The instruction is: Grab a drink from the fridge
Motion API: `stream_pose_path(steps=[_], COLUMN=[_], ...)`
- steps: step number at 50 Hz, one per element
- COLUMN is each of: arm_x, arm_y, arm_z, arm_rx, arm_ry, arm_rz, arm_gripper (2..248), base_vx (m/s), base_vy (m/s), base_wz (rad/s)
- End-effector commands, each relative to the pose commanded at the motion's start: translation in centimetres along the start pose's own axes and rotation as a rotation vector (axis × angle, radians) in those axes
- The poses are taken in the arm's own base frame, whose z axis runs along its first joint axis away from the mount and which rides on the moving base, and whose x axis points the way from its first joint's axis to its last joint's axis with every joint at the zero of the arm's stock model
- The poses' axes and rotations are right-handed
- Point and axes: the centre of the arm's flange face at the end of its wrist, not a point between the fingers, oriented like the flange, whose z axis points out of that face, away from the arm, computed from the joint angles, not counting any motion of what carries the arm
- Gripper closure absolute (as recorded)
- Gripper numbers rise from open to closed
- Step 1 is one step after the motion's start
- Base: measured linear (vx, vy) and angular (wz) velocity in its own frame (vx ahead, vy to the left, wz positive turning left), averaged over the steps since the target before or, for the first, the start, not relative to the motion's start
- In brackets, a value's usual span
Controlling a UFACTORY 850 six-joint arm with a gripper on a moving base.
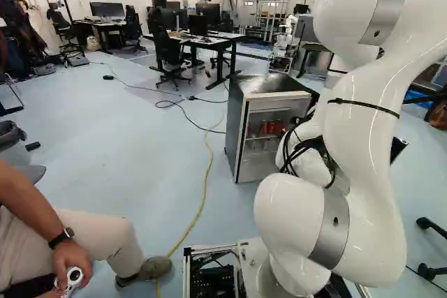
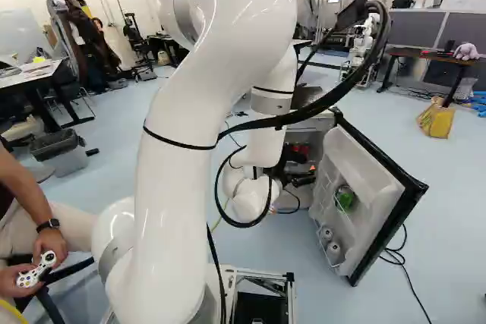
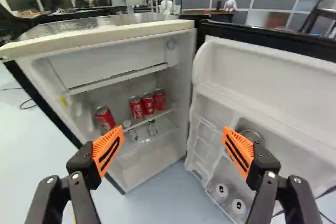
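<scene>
In the right base view my gripper [image 2: 298,178] shows partly, in front of the fridge opening beside the open door [image 2: 380,187]. The wrist view has the gripper [image 3: 173,134] open, orange pads wide apart with nothing between them. Ahead of it stands the fridge [image 3: 39,40], its door [image 3: 252,66] swung open. Red cans stand on the fridge's shelf: one [image 3: 105,118] nearer the side wall, several [image 3: 147,104] grouped toward the hinge side. Small clear bottles [image 3: 152,128] are lower down. The left base view shows the fridge [image 1: 236,130] with red cans [image 1: 269,127] inside.
The door's lower rack holds two pale cans [image 3: 221,190]; a green item [image 2: 345,198] sits higher in the door. A seated person's hands [image 2: 49,252] hold a controller left of the base. A yellow cable [image 1: 202,204] crosses the floor. Desks [image 1: 209,38] and another robot [image 1: 285,43] stand behind.
</scene>
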Motion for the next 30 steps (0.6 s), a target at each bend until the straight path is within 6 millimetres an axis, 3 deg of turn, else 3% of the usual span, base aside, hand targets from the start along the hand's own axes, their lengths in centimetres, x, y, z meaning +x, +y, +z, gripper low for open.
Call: stream_pose_path(steps=[30], arm_x=[-3.0], arm_y=[-1.7], arm_z=[2.0], arm_rx=[0.206], arm_ry=[-0.052], arm_rz=[-0.004], arm_gripper=[3], base_vx=[0.000], base_vy=[0.000], base_wz=[0.000])
